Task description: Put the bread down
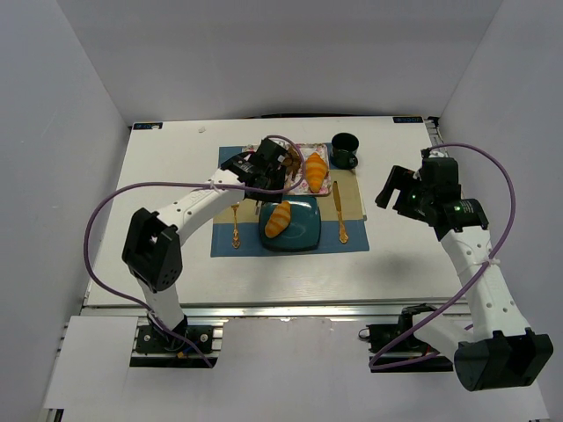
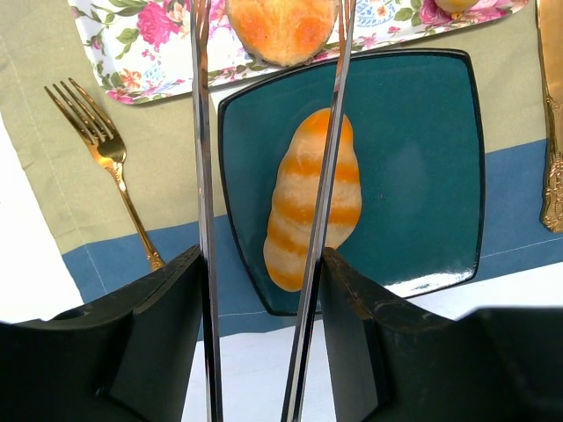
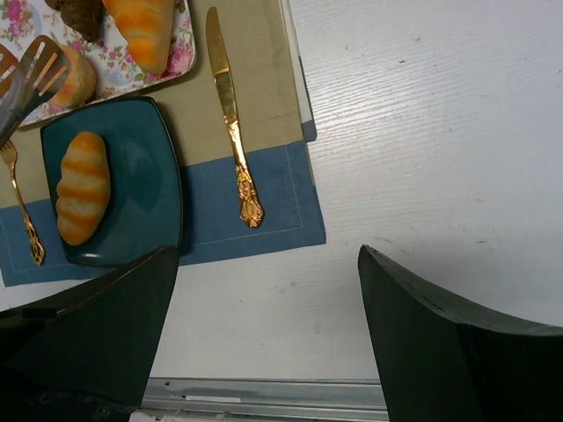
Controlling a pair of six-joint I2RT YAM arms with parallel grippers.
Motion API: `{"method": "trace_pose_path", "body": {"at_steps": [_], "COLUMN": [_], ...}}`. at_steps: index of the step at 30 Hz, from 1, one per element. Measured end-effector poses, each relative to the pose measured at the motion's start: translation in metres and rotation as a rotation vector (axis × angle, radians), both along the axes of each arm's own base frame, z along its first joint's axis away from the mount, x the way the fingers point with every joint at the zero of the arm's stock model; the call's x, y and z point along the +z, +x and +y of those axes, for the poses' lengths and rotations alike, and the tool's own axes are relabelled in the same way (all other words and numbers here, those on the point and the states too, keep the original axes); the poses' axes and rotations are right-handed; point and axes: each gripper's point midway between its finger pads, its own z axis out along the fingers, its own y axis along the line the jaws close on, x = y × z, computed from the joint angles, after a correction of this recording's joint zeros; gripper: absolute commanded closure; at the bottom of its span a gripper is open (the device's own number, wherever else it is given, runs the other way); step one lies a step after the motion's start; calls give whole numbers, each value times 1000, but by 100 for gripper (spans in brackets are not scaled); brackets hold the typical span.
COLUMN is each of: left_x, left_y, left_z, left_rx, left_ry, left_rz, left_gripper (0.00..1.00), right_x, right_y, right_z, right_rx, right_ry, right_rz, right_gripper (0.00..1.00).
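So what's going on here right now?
The left hand grips metal tongs, their tips either side of the round bun on the floral tray. The striped roll already lies on the teal plate. The right hand hangs open off to the side, holding nothing.

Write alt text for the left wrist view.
A striped orange roll lies on a square teal plate, behind the two metal blades of tongs gripped by the left gripper. Beyond the plate, a round bun sits on a floral tray; a gold fork lies left, a gold knife right.
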Motion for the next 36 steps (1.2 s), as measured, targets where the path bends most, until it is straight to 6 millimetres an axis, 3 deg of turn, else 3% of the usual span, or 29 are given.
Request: {"method": "trace_pose_path", "body": {"at_steps": [14,27,30,36], "left_x": [-20,-21,-15,16], "left_y": [0,2,2,9], "left_z": [-5,-1,0,-6], "left_rx": [-14,-12,-15,-40], "left_ry": [4,10,14,-7], "left_rz": [46,52,53,17], "left_gripper": [36,58,59,59], "right_x": [-5,-7,-8,-10], "right_y": [2,3,4,5], "right_z": [0,1,1,1], "right_rx": [0,0,1,1], "right_ry": [0,-1,-1,-2], "right_rz": [4,11,13,19], "right_gripper": [11,11,11,11]}}
